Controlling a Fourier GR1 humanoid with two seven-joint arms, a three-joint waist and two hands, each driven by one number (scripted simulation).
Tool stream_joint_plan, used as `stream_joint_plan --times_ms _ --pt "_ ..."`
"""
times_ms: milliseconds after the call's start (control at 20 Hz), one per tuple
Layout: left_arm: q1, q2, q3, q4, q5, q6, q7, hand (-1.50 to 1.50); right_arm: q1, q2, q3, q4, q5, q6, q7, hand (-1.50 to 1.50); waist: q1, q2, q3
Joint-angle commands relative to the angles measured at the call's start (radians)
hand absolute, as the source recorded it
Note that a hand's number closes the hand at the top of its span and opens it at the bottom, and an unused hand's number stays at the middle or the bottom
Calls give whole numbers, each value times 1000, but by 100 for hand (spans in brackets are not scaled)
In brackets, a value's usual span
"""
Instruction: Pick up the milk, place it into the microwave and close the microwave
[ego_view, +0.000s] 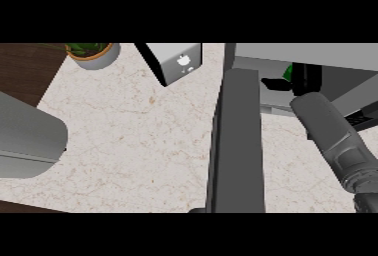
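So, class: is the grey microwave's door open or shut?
Open: the dark grey microwave door swings out over the counter, and the right forearm reaches into the cavity.

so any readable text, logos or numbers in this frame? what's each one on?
No words or numbers can be read.
Only sign: a small white mark on the grey box at the counter's back edge, an Apple logo.
Microwave, its open door, plant pot: no visible text.

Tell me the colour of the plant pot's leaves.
Green, in the head view: the plant pot sits at the counter's far left corner.
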Motion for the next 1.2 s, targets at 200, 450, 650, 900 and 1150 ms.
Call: stream_joint_plan --times_ms 200,450,650,900,1150 --pt "-33 15 -53 26 6 -41 12 -150 14 57 -52 -28 -60 139 -113 -150 -25 -9 1" --pt "-17 -21 -109 53 -27 -97 -26 -150 17 48 -114 -42 -128 281 -175 -150 -40 -13 0" --pt "-34 -31 -122 40 -17 -93 -31 -150 48 64 -170 -48 -191 384 -236 -150 -58 -27 -1" --pt "8 -63 -175 37 -73 -144 -63 -150 92 81 -212 -36 -242 512 -282 -150 -77 -40 -4" --pt "-2 -102 -235 3 -67 -109 -15 150 177 122 -258 -46 -302 607 -369 -150 -98 -50 -4"
